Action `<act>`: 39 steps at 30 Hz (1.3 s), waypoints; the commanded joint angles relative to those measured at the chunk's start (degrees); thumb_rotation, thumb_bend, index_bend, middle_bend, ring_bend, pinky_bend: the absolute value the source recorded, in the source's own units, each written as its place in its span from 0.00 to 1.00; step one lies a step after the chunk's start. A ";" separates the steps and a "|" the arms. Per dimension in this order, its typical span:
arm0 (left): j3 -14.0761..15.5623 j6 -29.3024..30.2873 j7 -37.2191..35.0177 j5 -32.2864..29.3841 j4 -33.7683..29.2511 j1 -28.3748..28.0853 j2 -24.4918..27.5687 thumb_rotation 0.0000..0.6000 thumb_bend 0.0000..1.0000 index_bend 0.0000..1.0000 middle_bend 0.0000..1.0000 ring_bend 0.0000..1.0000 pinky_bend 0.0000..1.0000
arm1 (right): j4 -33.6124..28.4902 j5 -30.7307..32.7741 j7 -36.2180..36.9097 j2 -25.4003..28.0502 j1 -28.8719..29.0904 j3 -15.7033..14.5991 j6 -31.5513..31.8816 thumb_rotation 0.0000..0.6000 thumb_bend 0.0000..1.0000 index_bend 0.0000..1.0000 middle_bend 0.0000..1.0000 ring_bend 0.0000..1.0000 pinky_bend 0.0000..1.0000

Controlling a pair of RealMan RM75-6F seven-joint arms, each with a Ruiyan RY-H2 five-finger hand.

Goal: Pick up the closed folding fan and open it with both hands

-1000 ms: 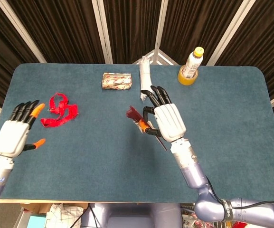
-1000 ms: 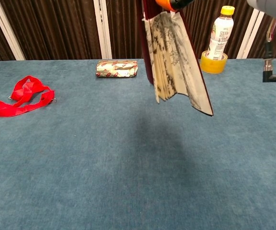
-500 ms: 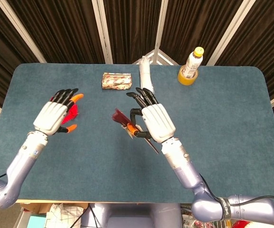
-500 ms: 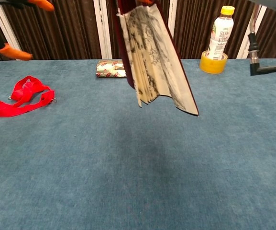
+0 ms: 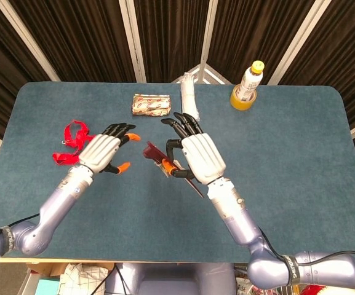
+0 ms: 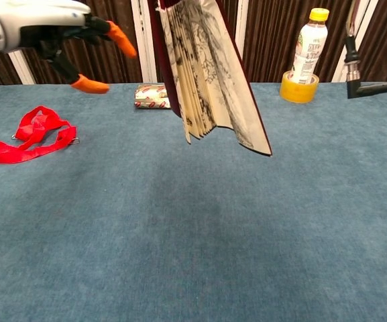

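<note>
My right hand (image 5: 197, 157) holds the folding fan (image 5: 165, 165) up in the air over the middle of the table. In the chest view the fan (image 6: 206, 74) hangs down partly spread, with dark red outer ribs and an ink-painted paper leaf; the hand itself is above that frame. My left hand (image 5: 104, 152) is raised with its orange-tipped fingers apart, just left of the fan and not touching it. The left hand (image 6: 42, 30) shows at the chest view's upper left, holding nothing.
A red ribbon (image 5: 72, 144) lies at the left of the blue table (image 5: 300, 166). A wrapped patterned packet (image 5: 151, 104) and a white folded item (image 5: 189, 100) lie near the far edge. A bottle (image 5: 248, 83) stands in a yellow tape roll at the back right.
My left hand has swept from the table's left edge rightward to just beside the fan. The right hand has carried the fan a little leftward; it stays partly spread.
</note>
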 commanded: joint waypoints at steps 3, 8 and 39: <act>0.41 0.02 0.69 -1.55 -0.08 -2.00 -1.93 1.00 0.42 0.26 0.06 0.00 0.01 | -0.59 0.66 0.58 0.62 0.18 -0.18 0.39 1.00 0.40 0.73 0.18 0.00 0.00; 0.67 1.27 1.79 -2.64 -0.02 -3.73 -4.22 1.00 0.42 0.26 0.06 0.00 0.01 | -1.39 0.83 0.84 1.21 0.55 -0.48 0.59 1.00 0.40 0.73 0.18 0.00 0.00; 4.73 14.71 4.66 -4.64 -0.74 -3.09 -6.30 1.00 0.48 0.69 0.16 0.00 0.07 | -2.21 -1.11 4.29 8.71 -1.61 -5.45 3.65 1.00 0.40 0.75 0.18 0.00 0.00</act>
